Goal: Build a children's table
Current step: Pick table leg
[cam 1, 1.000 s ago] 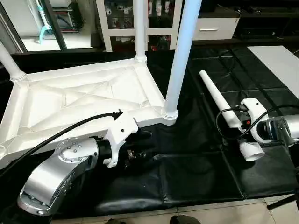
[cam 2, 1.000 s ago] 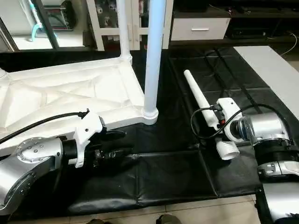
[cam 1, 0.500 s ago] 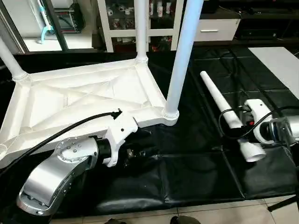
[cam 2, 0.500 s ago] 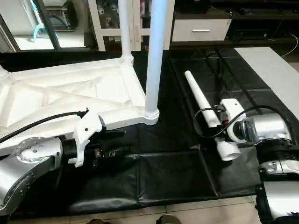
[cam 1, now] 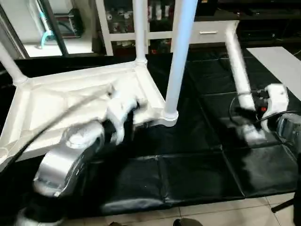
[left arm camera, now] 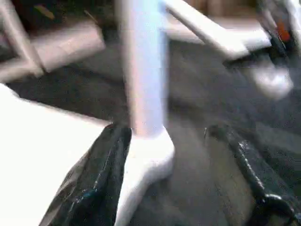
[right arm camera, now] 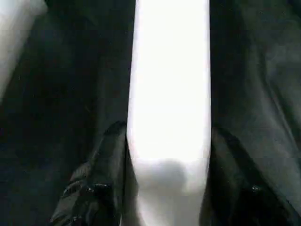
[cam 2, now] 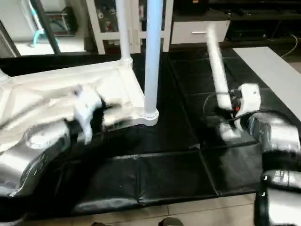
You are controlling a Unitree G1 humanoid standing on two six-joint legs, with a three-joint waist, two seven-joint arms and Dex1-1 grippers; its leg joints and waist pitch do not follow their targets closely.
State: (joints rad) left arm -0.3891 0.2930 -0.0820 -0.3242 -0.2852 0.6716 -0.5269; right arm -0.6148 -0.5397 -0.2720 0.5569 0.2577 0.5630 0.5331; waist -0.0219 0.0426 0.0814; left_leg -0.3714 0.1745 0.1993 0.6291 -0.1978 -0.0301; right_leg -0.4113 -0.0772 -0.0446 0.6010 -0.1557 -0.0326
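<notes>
A black padded mat (cam 1: 188, 174) covered the floor, with pale tiles (cam 1: 225, 214) showing at its near edge. Beyond it stood a white glass-door cabinet (cam 1: 122, 21), and a white panel (cam 1: 282, 63) lay on the mat toward the right.

The children's table top (cam 1: 61, 101) lay upside down on the mat, ribbed underside upward, on the left half of the scene. Three legs stood upright in its corner sockets: one at the near right corner (cam 1: 176, 61), one at the far right corner (cam 1: 139, 28) and one at the far left corner (cam 1: 10, 63). Their long axes ran straight up, out of the pictures.

The fourth leg (cam 1: 237, 70) was on the right, well apart from the top. Its long axis ran steeply upward and leaned away from the robot, the narrow end toward the cabinet and the thick end low above the mat.

The right tool (right arm camera: 162, 188) was clamped on this leg near its thick end; in the right wrist view its black fingers (right arm camera: 101, 179) pressed against either side of the white tube.

The left tool (left arm camera: 174, 188) stood with its jaws apart and held nothing. In the left wrist view one finger (left arm camera: 101, 174) lay just beside the near right socket (left arm camera: 148, 157) and the edge of the top, the other out over the mat; whether it touched the socket could not be told
</notes>
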